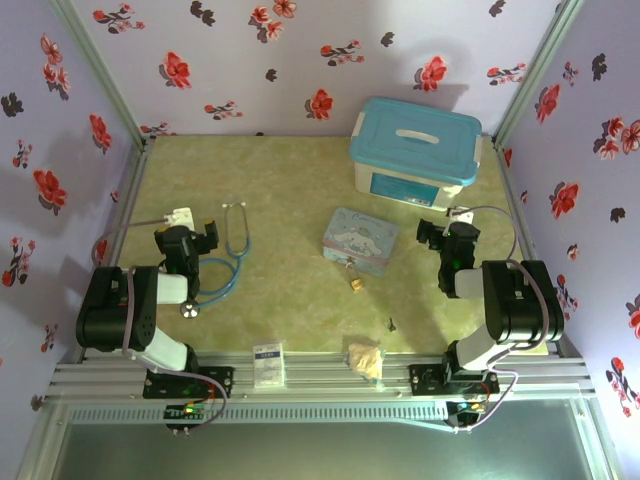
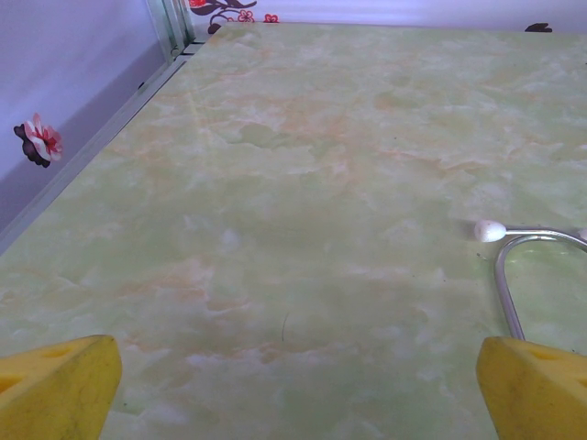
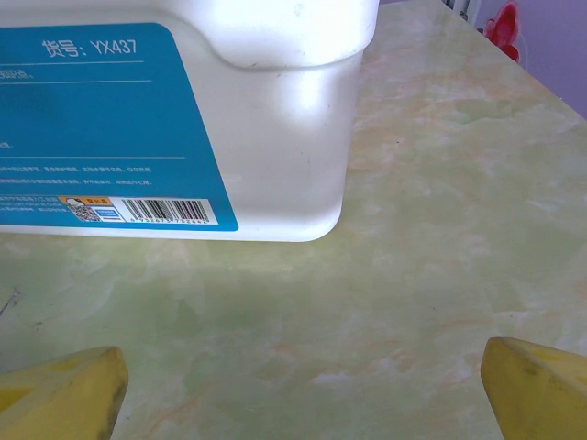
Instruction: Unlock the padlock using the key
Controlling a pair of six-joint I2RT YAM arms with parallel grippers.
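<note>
A tiny brass padlock (image 1: 354, 279) with a thin silver shackle lies on the green table just in front of the pastel cartoon tin (image 1: 360, 240). The key (image 1: 392, 324) is a small dark speck to the right and nearer the front edge. My left gripper (image 1: 198, 232) rests at the left, far from both, open, its yellow fingertips (image 2: 60, 385) wide apart over bare table. My right gripper (image 1: 433, 236) sits to the right of the tin, open, with yellow fingertips (image 3: 537, 385) spread and nothing between them.
A white box with a blue lid (image 1: 415, 150) stands at the back right; its label side (image 3: 138, 119) is close ahead of the right gripper. A stethoscope (image 1: 234, 250) lies by the left gripper, its earpiece (image 2: 491, 230) in view. A tan wad (image 1: 365, 358) and a small card (image 1: 267, 365) lie at the front edge.
</note>
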